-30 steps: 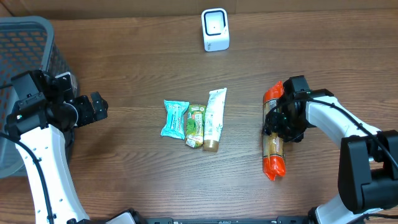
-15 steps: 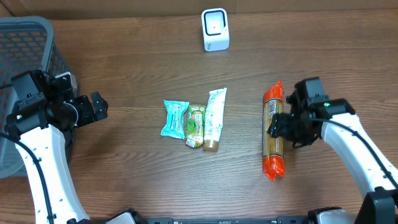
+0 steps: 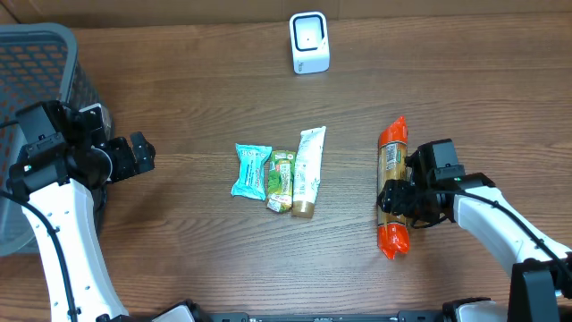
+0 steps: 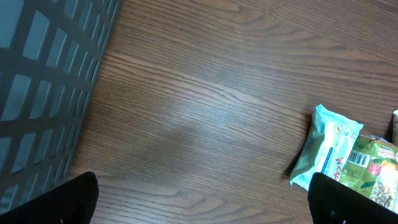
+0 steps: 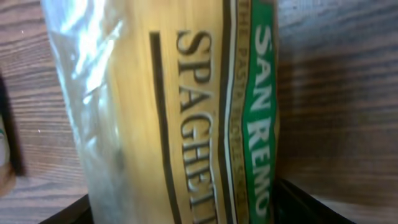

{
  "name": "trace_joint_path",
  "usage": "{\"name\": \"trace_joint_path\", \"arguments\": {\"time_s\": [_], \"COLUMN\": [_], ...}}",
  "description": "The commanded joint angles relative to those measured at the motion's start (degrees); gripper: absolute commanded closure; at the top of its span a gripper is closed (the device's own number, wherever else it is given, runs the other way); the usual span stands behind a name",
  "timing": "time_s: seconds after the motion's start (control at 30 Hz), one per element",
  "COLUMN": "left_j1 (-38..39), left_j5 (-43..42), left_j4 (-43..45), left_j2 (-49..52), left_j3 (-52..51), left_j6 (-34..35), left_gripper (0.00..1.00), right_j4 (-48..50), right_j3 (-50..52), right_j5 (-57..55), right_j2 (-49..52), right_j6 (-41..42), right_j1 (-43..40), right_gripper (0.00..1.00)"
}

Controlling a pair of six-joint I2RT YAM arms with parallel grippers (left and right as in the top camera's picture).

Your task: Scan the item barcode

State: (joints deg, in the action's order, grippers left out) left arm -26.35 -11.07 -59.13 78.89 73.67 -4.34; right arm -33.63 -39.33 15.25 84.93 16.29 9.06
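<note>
A long spaghetti packet (image 3: 393,161) with orange ends lies flat on the table at the right, and a barcode shows near its far end. My right gripper (image 3: 399,204) straddles its lower half, open. In the right wrist view the packet (image 5: 186,106) fills the gap, with a dark finger close on each side of my right gripper (image 5: 186,208). The white scanner (image 3: 309,42) stands at the table's far edge. My left gripper (image 3: 138,154) hovers open at the left with nothing between its fingers (image 4: 329,199), above bare wood.
A teal snack packet (image 3: 251,170), a green packet (image 3: 281,179) and a white tube (image 3: 308,170) lie side by side mid-table. The teal packet (image 4: 326,149) and the green packet (image 4: 373,168) also appear in the left wrist view. A grey mesh basket (image 3: 36,54) stands at the far left.
My right gripper drew off to the right of the spaghetti packet, then came back over it lower down, its jaws slightly wider. The packet and the left arm have not moved.
</note>
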Motion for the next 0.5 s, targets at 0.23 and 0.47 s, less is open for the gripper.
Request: {"name": "trace_joint_path", "arguments": {"time_s": [0.23, 0.47], "left_j1": [-0.2, -0.3], "left_j5": [0.1, 0.1], "left_j4": [0.0, 0.0], "left_j2": [0.3, 0.3], "left_j3": [0.6, 0.6], "left_j6": [1.2, 1.2], "left_gripper": [0.01, 0.0], "right_j4": [3.6, 5.4], "right_j3": [1.6, 2.4], "right_j5": [-0.8, -1.0], "right_j2": [0.5, 4.5], "right_j6": [0.4, 0.5], "right_j1": [0.2, 0.2], "right_gripper": [0.22, 0.19]}}
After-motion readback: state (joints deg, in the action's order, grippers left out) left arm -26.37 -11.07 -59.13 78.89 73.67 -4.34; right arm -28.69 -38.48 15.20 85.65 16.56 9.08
